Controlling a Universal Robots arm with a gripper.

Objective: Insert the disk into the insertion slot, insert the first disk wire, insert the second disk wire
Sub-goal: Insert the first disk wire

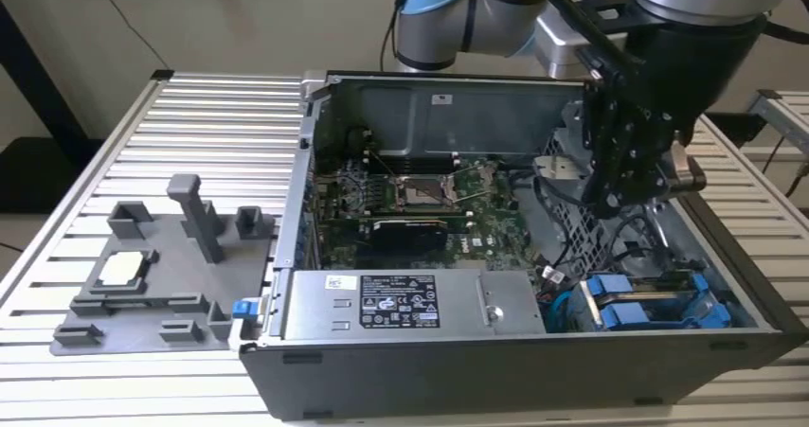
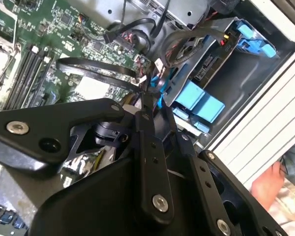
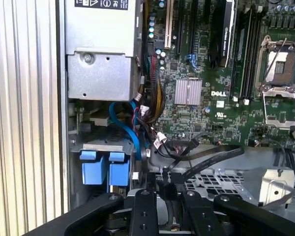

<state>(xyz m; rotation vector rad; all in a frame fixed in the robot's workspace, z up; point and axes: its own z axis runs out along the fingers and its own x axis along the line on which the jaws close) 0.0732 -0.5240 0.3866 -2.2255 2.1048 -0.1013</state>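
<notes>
Near case wall [image 1: 740, 275], end effector [image 1: 609, 207] among cables [image 3: 206, 160].

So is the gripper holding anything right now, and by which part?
No, nothing: the gripper is part open, and the flat black disk wire just passes near its fingers.

**A:** The disk [image 1: 647, 306] sits in its bright blue carrier frame, lying flat in the insertion slot [image 1: 670, 277], at the corner of the case [image 1: 506, 370] on the exterior view's right.

**B:** Two blue tabs [image 3: 107, 168] sit side by side, facing into the case. The metal body's hidden.

**A:** A thin blue wire [image 3: 129, 129] curves down just beside them — where it ends, can't tell.
</notes>
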